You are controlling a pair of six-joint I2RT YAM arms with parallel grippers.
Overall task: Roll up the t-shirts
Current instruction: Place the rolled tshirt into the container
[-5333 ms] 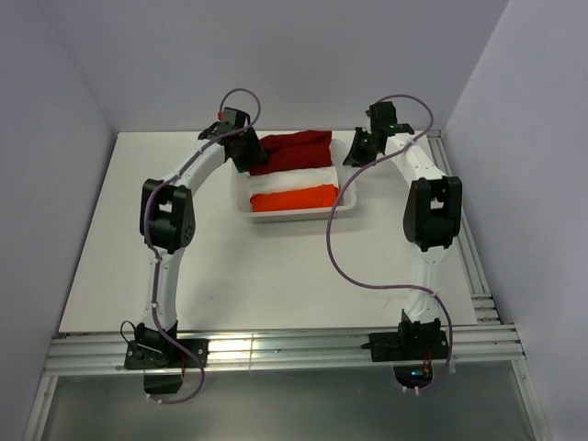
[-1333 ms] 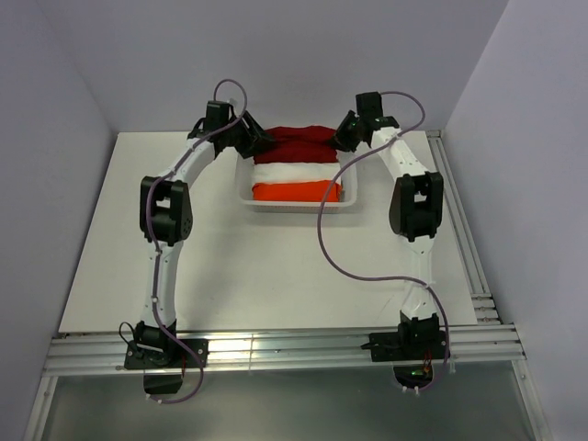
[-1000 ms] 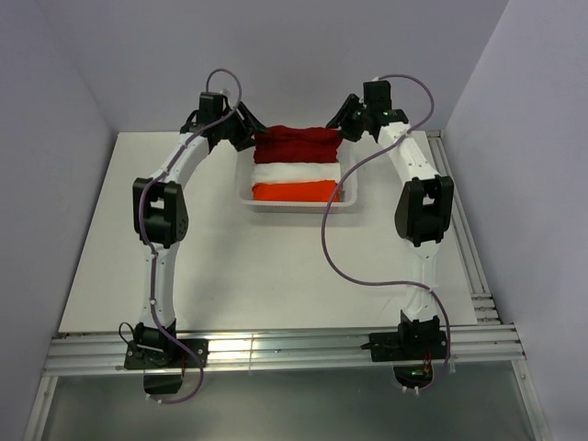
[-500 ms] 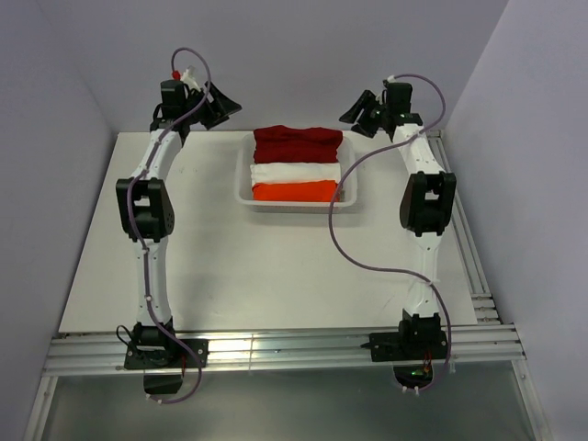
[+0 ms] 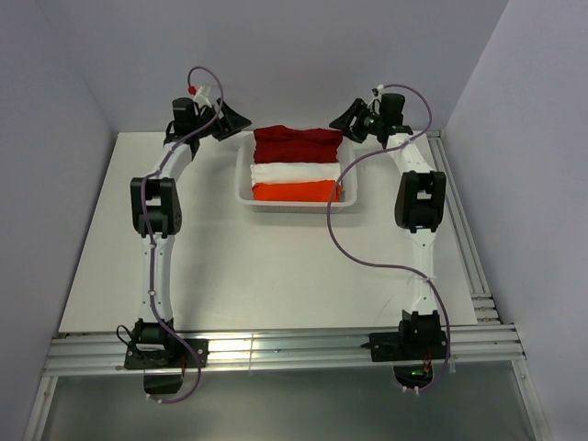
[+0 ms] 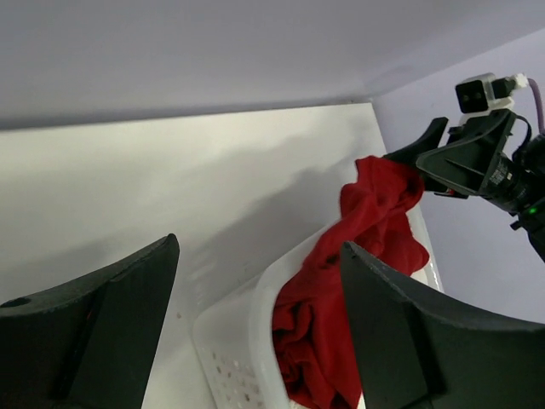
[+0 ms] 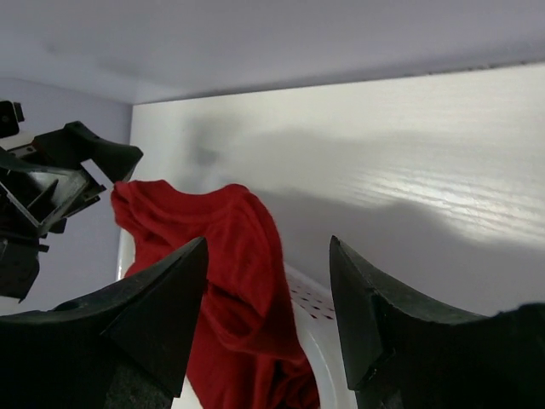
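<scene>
While both end effectors, left (image 5: 231,119) and right (image 5: 347,118), gape empty, the dark red cotton t-shirt (image 5: 296,144) seemingly drapes the white plastic basket (image 5: 243,180), within reach.

Right gripper (image 7: 268,315) fingers spread wide, nothing between them; dark red t-shirt (image 7: 230,290) draped over the white basket (image 7: 319,328) rim, left gripper (image 7: 60,175) just beyond.

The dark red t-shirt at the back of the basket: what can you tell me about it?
The dark red t-shirt is soft, crumpled cloth, bunched rather than neatly folded. It sits at the far end of the white perforated basket, behind a white shirt and an orange one, and rises above the rim, partly draped over it. The left hand and right hand flank it, open, holding nothing.
</scene>
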